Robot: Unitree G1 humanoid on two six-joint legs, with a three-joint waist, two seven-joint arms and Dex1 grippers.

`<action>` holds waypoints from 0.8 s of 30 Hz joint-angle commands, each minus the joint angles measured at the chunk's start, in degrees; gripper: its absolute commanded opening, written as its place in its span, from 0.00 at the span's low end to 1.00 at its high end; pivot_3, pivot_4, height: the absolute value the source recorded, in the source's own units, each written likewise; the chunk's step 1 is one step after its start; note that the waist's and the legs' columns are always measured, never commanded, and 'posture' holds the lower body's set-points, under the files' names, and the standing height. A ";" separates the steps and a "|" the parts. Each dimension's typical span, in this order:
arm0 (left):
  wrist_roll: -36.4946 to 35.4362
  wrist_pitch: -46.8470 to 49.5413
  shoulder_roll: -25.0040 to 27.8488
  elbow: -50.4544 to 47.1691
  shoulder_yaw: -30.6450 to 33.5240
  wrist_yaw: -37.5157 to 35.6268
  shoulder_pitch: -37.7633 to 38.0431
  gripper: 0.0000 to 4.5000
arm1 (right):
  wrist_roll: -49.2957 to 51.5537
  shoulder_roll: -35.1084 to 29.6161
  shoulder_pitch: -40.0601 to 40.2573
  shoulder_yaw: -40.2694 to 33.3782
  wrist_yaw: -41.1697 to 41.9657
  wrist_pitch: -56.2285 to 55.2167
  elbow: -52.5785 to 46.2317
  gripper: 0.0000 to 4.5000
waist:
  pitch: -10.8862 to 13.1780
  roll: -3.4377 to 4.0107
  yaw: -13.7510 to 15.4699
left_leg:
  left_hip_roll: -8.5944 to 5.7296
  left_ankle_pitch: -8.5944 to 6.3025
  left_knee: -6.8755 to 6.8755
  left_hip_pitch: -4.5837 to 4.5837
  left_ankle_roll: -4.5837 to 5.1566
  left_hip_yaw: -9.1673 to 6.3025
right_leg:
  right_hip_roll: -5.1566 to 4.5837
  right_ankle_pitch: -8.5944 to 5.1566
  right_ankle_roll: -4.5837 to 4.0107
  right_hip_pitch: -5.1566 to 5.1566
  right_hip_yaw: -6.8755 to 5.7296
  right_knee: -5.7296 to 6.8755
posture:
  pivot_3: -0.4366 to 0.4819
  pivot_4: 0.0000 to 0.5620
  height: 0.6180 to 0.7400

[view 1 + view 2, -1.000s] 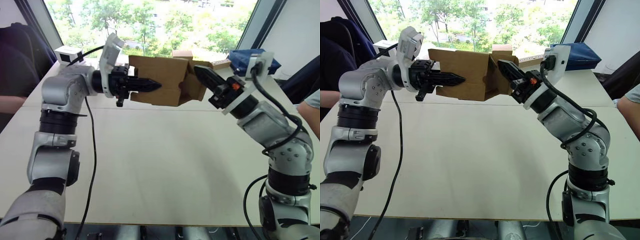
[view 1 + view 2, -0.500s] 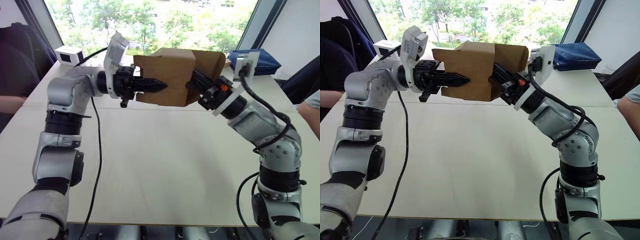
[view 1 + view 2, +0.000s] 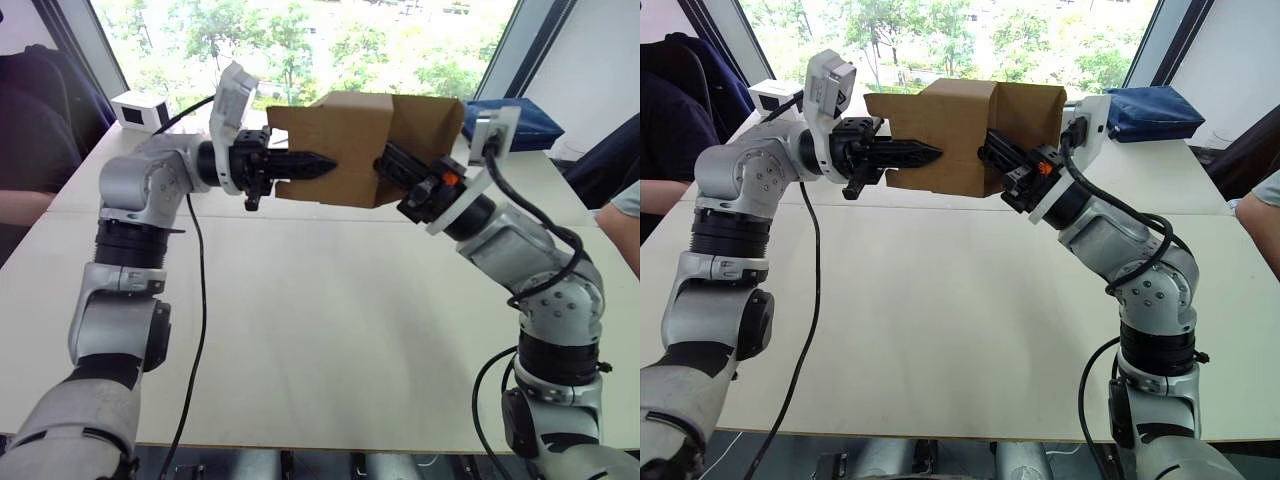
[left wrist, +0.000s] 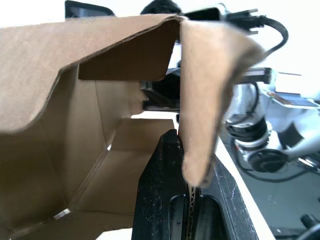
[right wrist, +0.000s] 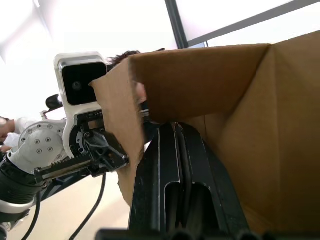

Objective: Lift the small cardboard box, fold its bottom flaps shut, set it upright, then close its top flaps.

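The small cardboard box [image 3: 345, 135] hangs in the air over the far side of the table, held between both arms. My left gripper [image 3: 322, 160] comes in from the left and is shut on the box; in the left wrist view the edge of a cardboard flap [image 4: 205, 115] runs down between its fingers [image 4: 160, 190]. My right gripper [image 5: 173, 129] is shut, with nothing between its fingers, and reaches into the box's open end from the right. A short flap [image 5: 119, 130] stands beside it. Which end is top or bottom cannot be told.
A white box with a dark face [image 3: 138, 108] sits at the table's back left. A blue bag [image 3: 1155, 110] lies at the back right. A person's arm [image 3: 20, 205] rests at the left edge, another arm [image 3: 622, 215] at the right. Pale table [image 3: 330, 340] below.
My right gripper has moved left, from outside the box's loose right flap into its end. That flap has swung out to the right and the box has risen a little. The left gripper keeps its hold.
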 commanded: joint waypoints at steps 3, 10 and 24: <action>0.82 -2.38 -0.53 1.71 1.59 1.59 -2.68 0.00 | 2.88 -2.15 0.39 -3.06 1.07 -0.02 -3.86 0.01 | 0.00 0.00 -0.02 | 0.00 0.00 0.00 0.00 0.00 0.00 | 0.00 0.00 0.00 0.00 0.00 0.00 | 0.48 0.27 1.00; 1.09 -3.16 -0.57 3.86 1.67 1.78 -3.42 0.00 | 5.85 -5.90 3.63 -5.37 1.26 1.31 -6.03 0.01 | 0.00 0.00 -0.03 | 0.01 0.00 0.00 0.01 0.00 0.00 | 0.00 0.00 0.01 0.00 0.00 0.00 | 0.48 0.27 1.00; 0.68 -2.03 -0.53 3.80 1.68 -0.12 -4.25 0.00 | 0.68 -11.55 16.68 -6.71 4.41 0.11 -6.90 0.01 | 0.01 -0.01 -0.03 | 0.02 -0.03 0.02 0.02 0.06 0.01 | 0.03 0.04 0.08 0.01 0.00 -0.01 | 0.48 0.27 1.00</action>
